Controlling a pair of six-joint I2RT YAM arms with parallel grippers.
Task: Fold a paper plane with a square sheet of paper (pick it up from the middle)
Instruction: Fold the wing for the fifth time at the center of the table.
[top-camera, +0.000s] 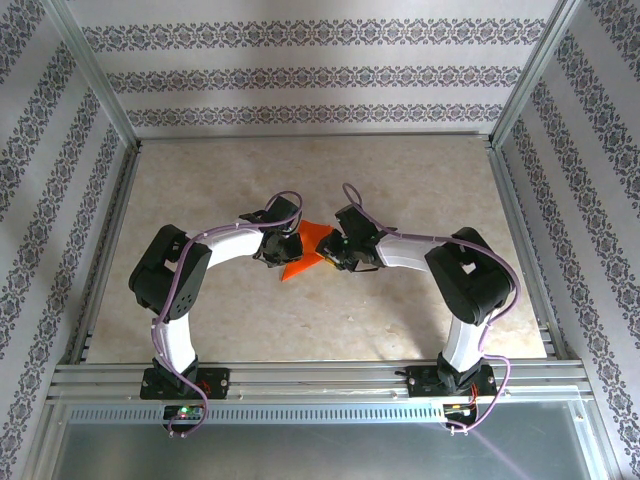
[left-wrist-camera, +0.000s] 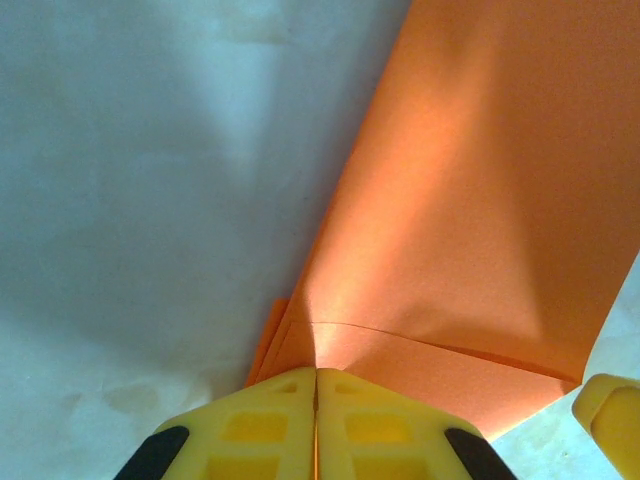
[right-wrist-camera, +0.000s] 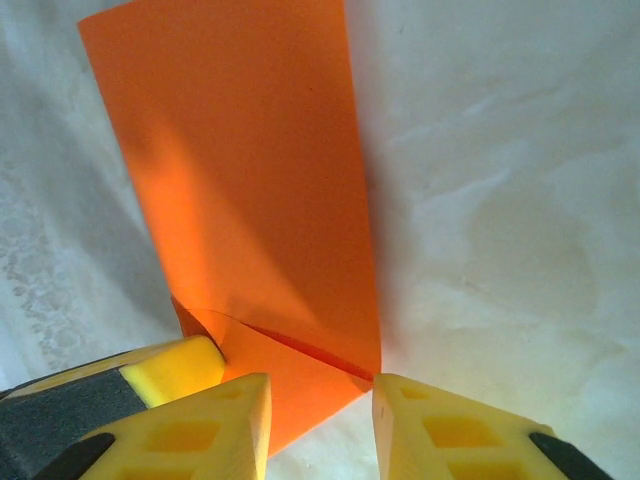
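Left gripper (top-camera: 283, 247): overhead, it meets the orange sheet (top-camera: 306, 245) mid-table (top-camera: 420, 190). Its wrist view alone shows the fingers (left-wrist-camera: 275, 415) pressed together on the folded edge at 6 o'clock. Right gripper (right-wrist-camera: 322, 390): jaws partly apart, astride the sheet's lower corner, gripping nothing. The arms crowd the overhead view.

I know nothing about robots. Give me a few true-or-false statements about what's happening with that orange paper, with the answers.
1. The left gripper has its jaws shut on the paper. True.
2. The right gripper has its jaws pressed tight together. False: a gap stands between them, with the paper's edge in it.
3. The paper is a single flat layer. False: folded layers overlap near the jaws.
4. Both grippers are at the paper. True.
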